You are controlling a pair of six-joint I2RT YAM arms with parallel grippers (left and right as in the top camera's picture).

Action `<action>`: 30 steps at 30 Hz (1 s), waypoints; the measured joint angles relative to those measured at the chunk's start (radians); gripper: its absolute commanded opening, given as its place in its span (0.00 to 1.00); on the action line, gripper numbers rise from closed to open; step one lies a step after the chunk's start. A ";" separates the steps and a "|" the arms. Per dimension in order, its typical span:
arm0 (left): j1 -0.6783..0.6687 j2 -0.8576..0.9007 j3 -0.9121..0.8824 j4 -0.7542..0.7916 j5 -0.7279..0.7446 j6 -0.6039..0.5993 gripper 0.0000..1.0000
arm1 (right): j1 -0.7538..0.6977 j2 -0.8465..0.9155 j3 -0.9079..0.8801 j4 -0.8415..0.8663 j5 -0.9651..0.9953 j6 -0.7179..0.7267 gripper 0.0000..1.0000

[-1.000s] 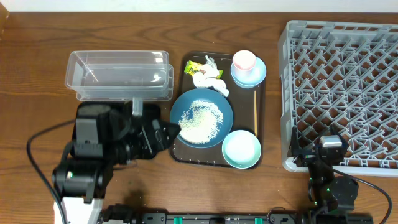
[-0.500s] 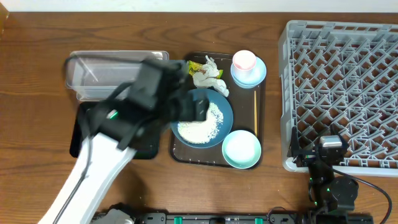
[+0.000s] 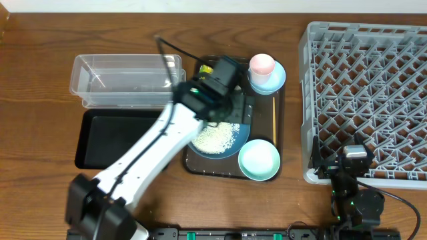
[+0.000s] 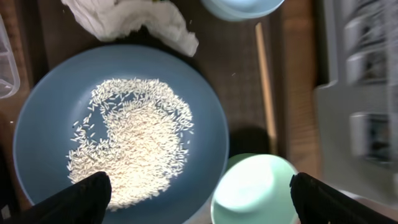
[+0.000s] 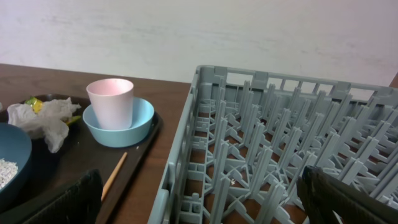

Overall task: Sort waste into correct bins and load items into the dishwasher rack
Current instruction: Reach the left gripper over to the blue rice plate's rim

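White rice (image 4: 130, 140) heaped loose on the dark blue dish (image 4: 50, 118) in the brown tray (image 4: 249, 81), left hand (image 4: 199, 196) spread wide and empty above, right hand (image 5: 199, 199) open beside the rack (image 5: 261, 143): easily scattered by any tilt or clipped rim.

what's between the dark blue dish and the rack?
The wooden stick, lying along the right side of the serving tray, then a strip of table. The overhead view shows it best.

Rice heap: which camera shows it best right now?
Left wrist: the rice lies close and nearly whole, spread on the dark blue dish. Overhead, the left arm covers part of it. Right wrist catches only a few grains at its left edge.
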State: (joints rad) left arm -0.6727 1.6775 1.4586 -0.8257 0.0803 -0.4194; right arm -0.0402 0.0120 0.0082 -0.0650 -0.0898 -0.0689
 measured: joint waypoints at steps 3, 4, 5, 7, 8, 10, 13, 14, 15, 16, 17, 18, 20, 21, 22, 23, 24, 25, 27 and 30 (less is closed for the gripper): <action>-0.064 0.048 0.000 0.002 -0.102 -0.003 0.94 | 0.000 0.000 0.000 0.000 0.000 0.000 0.99; -0.084 0.065 0.000 0.006 -0.139 -0.007 0.94 | 0.000 0.000 0.000 0.000 0.000 0.000 0.99; -0.099 0.081 0.000 0.015 -0.168 -0.012 0.94 | 0.000 0.000 0.000 0.000 0.000 0.000 0.99; -0.117 0.111 0.000 0.039 -0.210 -0.030 0.94 | 0.000 0.000 0.000 0.000 0.000 0.000 0.99; -0.122 0.127 0.000 0.056 -0.227 -0.039 0.94 | 0.000 0.000 0.000 0.000 0.000 0.000 0.99; -0.124 0.153 0.000 0.086 -0.251 -0.056 0.94 | 0.000 0.000 0.000 0.000 0.000 0.000 0.99; -0.125 0.179 0.000 0.130 -0.272 -0.071 0.94 | 0.000 0.000 0.000 0.000 0.000 0.000 0.99; -0.125 0.183 0.000 0.146 -0.274 -0.075 0.94 | 0.000 0.000 0.000 0.000 0.000 0.000 0.99; -0.126 0.188 0.000 0.161 -0.275 -0.078 0.94 | 0.000 0.000 0.000 0.000 0.000 0.000 0.99; -0.127 0.188 0.000 0.168 -0.275 -0.080 0.94 | 0.000 0.000 0.000 0.000 0.000 0.000 0.99; -0.127 0.189 0.000 0.175 -0.275 -0.082 0.94 | 0.000 0.000 0.000 0.000 0.000 0.000 0.99; -0.128 0.189 0.000 0.177 -0.275 -0.085 0.94 | 0.000 0.000 0.000 0.000 0.000 0.000 0.99; -0.129 0.189 0.000 0.177 -0.275 -0.100 0.94 | 0.000 0.000 0.000 0.000 0.000 0.000 0.99; -0.130 0.189 0.000 0.177 -0.274 -0.108 0.94 | 0.000 0.000 0.000 0.000 0.000 0.000 0.99; -0.130 0.189 0.000 0.177 -0.274 -0.114 0.94 | 0.000 0.000 0.000 0.000 0.000 0.000 0.99; -0.130 0.189 0.000 0.177 -0.274 -0.126 0.94 | 0.000 0.000 0.000 0.000 0.000 0.000 0.99; -0.130 0.189 0.000 0.177 -0.272 -0.134 0.94 | 0.000 0.000 0.000 0.000 0.000 0.000 0.99; -0.130 0.189 0.000 0.176 -0.270 -0.151 0.94 | 0.000 0.000 0.000 0.000 0.000 0.000 0.99; -0.130 0.189 0.000 0.176 -0.270 -0.194 0.94 | 0.000 0.000 0.000 0.000 0.000 0.000 0.99; -0.130 0.189 -0.001 0.177 -0.270 -0.248 0.94 | 0.000 0.000 0.000 0.000 0.000 0.000 0.99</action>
State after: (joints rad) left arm -0.8024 1.8664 1.4578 -0.6483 -0.1898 -0.6678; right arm -0.0402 0.0120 0.0082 -0.0650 -0.0898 -0.0689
